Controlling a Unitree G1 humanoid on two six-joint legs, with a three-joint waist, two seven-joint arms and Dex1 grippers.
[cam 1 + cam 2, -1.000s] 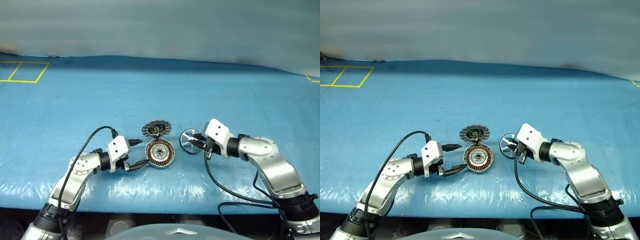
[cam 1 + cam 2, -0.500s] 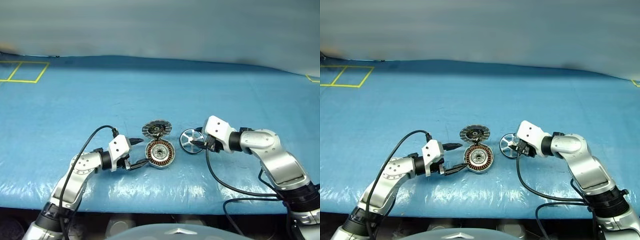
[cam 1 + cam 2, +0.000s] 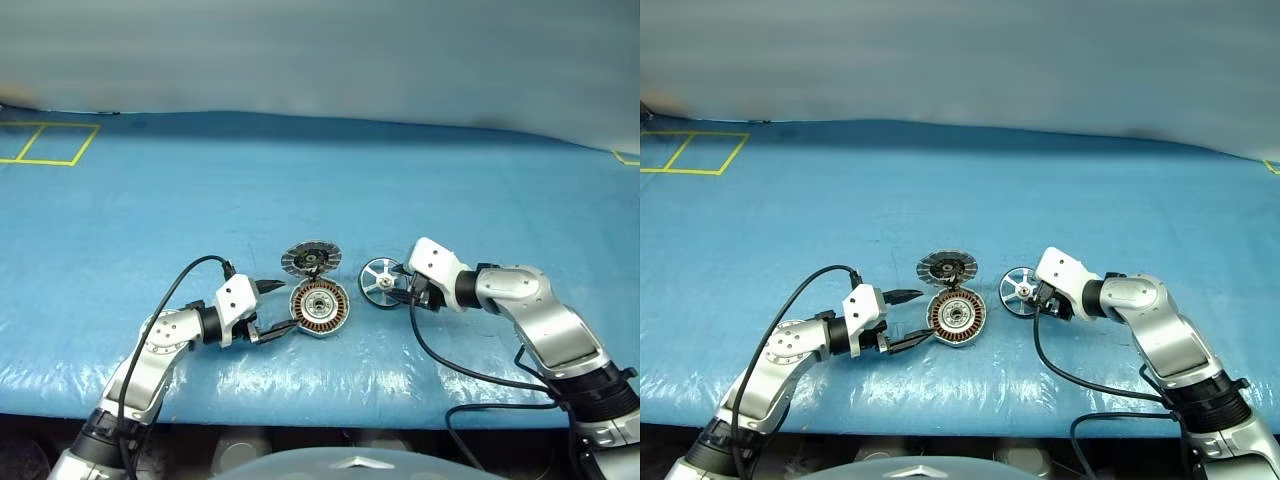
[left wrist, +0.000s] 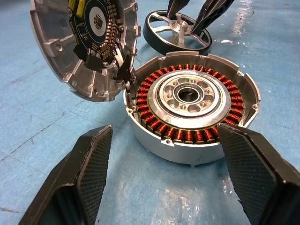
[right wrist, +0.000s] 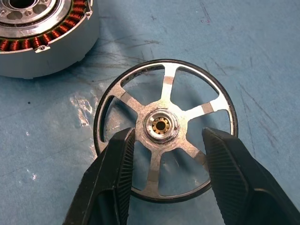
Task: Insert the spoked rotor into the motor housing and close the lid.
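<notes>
Motor housing [image 3: 319, 308] sits near the front middle of the blue-covered table [image 3: 320, 180], copper windings facing up; lid [image 3: 312, 258] stands tilted open at the housing's 12 o'clock, joined at its rim, dark segmented inner face showing.

Spoked rotor [image 3: 380, 281] lies flat on the table just beside the housing, at about its 2 o'clock, not touching it; 5 spokes visible in the right wrist view.

Left end effector [image 3: 277, 305] sits at the housing's 9 o'clock, spread wide; its 2 fingers [image 4: 79, 173] point toward the housing, which lies beyond their tips, nothing gripped.

Right end effector [image 5: 165, 154] is over the rotor from its 3 o'clock side, about half parted; 1 finger [image 5: 115, 173] on either side of the hub, tips above the gaps between spokes; whether they touch the rotor I cannot tell; rotor not lifted.
</notes>
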